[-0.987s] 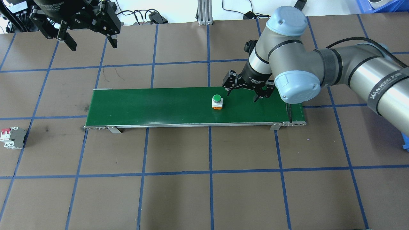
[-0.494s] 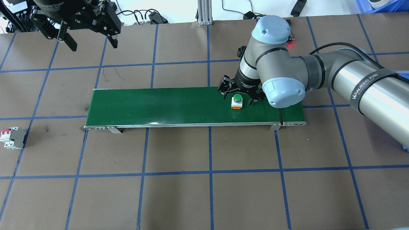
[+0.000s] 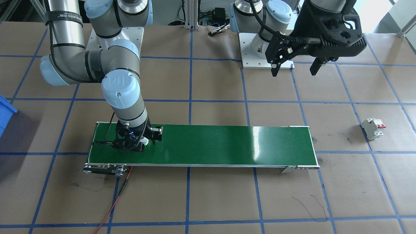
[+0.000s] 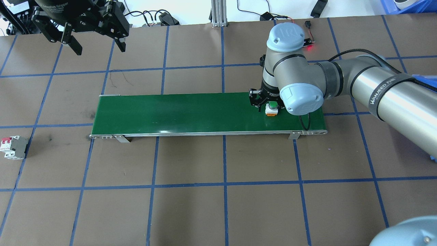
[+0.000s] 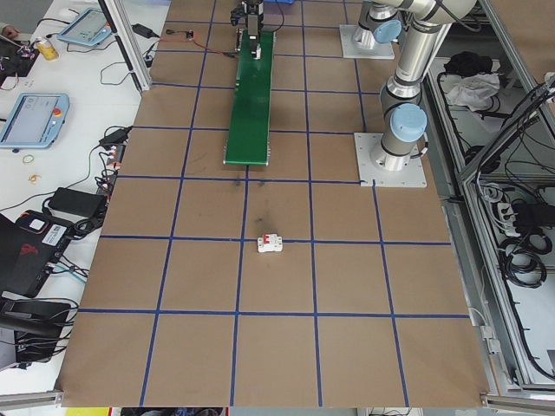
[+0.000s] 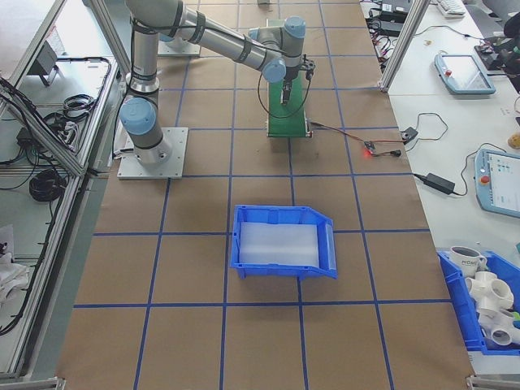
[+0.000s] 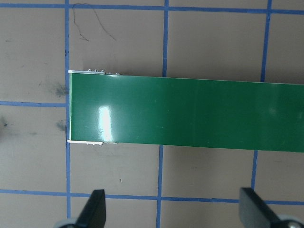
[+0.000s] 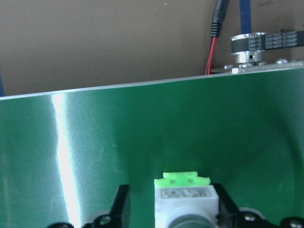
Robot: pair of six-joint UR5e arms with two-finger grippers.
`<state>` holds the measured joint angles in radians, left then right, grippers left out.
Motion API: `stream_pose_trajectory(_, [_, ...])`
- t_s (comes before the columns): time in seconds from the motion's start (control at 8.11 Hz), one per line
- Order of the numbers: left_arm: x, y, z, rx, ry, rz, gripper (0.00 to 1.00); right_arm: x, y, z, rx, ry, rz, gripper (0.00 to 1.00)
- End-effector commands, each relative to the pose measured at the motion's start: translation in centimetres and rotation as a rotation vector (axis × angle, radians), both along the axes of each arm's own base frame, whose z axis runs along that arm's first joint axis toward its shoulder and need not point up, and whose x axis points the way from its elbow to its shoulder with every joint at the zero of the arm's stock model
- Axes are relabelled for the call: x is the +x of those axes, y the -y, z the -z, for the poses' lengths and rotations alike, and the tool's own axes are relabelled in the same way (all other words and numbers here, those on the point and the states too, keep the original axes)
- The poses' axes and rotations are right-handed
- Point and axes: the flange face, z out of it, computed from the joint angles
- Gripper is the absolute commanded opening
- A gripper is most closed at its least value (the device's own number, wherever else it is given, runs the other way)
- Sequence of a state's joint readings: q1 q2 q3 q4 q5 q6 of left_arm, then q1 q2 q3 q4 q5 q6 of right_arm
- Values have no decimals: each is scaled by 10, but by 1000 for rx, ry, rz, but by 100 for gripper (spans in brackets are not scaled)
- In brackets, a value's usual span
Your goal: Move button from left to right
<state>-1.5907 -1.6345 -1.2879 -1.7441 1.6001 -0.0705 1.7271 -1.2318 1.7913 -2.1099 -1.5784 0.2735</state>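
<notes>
The button (image 4: 272, 109), a green cap on a whitish body with an orange base, sits near the right end of the green conveyor belt (image 4: 177, 112). My right gripper (image 4: 268, 104) is lowered over it, one finger on each side. In the right wrist view the button (image 8: 185, 194) stands between the black fingers (image 8: 122, 204). The gripper is still open, with a narrow strip of belt showing on one side. From the front, only a white sliver of the button (image 3: 147, 141) shows beside the right gripper (image 3: 138, 146). My left gripper (image 4: 100, 49) hangs open and empty, high over the far left.
A white circuit breaker (image 4: 13, 147) with red toggles lies on the table left of the belt. A blue bin (image 6: 280, 213) stands beyond the belt's right end. A red wire (image 3: 113, 204) trails from the belt's motor end across the table.
The button has travelled rightward along the belt. My right gripper moved over it, came down and narrowed its fingers around it. The left arm has stayed still.
</notes>
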Motion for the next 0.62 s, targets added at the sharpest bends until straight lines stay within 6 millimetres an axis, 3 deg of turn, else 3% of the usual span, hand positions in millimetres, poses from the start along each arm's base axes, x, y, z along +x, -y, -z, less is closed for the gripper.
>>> stream_pose_trajectory(0.0, [0, 0, 0, 0, 1, 0, 100, -41, 8, -6, 30, -12, -7, 0])
stream_pose_trajectory(0.12, [0, 0, 1, 3, 1, 0, 100, -65, 9, -20, 36, -12, -41, 0])
stream_pose_trajectory(0.25, [0, 0, 1, 3, 1, 0, 100, -103, 14, -42, 22, -32, -120, 0])
stream_pose_trajectory(0.49, [0, -1, 0, 1, 1, 0, 100, -206, 8, -96, 96, -20, -298, 0])
